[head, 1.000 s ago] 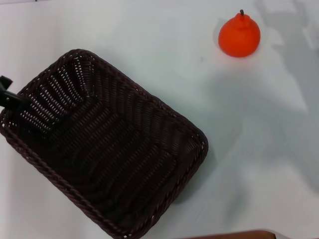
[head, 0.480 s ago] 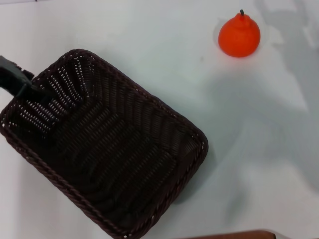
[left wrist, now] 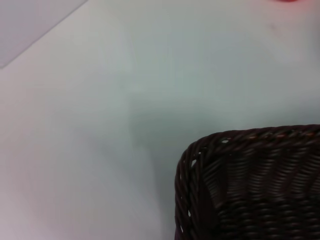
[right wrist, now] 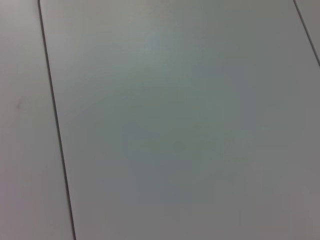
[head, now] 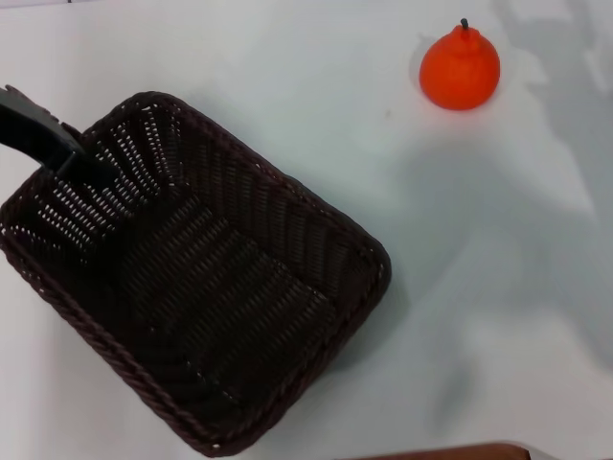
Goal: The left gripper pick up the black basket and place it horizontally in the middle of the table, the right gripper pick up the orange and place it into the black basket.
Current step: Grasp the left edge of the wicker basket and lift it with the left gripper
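Observation:
The black basket (head: 201, 287) lies at an angle on the left half of the white table (head: 479, 240). My left gripper (head: 72, 163), a black slender finger, reaches in from the left edge and clamps the basket's far left rim. One finger sits inside the basket wall. A corner of the basket also shows in the left wrist view (left wrist: 255, 185). The orange (head: 460, 69) stands upright at the far right of the table, well apart from the basket. The right gripper is out of view; its wrist view shows only a plain grey surface.
A brown strip (head: 450, 452) runs along the near edge of the table. Soft shadows fall across the far right of the table (head: 556, 115). Bare white surface lies between the basket and the orange.
My left gripper has moved down and in over the basket's far left rim. The basket has shifted and turned slightly, its right corner drawn a little leftward. The orange has not moved.

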